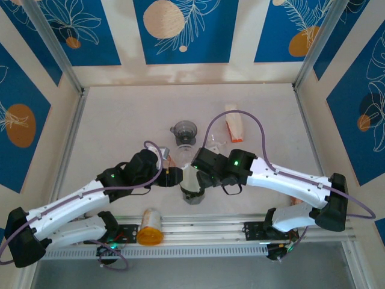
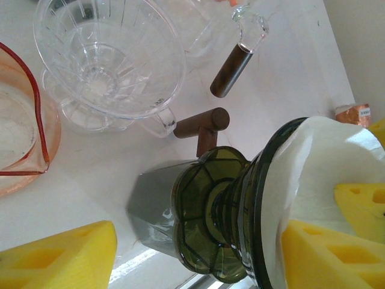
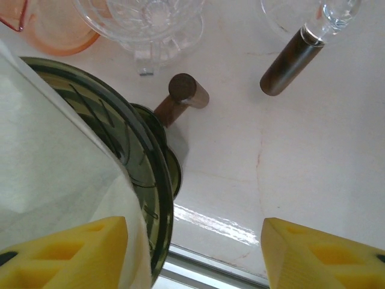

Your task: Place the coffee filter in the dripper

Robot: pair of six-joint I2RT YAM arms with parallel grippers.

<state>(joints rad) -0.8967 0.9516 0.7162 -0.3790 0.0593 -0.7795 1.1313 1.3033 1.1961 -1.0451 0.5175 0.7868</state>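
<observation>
On the white table (image 1: 120,120), the coffee filter (image 2: 313,162) sits inside the green dripper (image 2: 216,217), plain from the wrist views; overhead, the arms crowd it. Left gripper (image 2: 198,253) and right gripper (image 3: 194,241) both gape, straddling its rim.

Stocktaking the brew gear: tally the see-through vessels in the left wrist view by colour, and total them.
Green: 1, the green dripper, with the paper filter in it.
Clear: 2, the clear dripper and the dark-handled glass vessel.
Orange: 1, the orange vessel at the left edge.
Grey: 1, the faceted glass vessel under the green dripper.
Total: 5
</observation>
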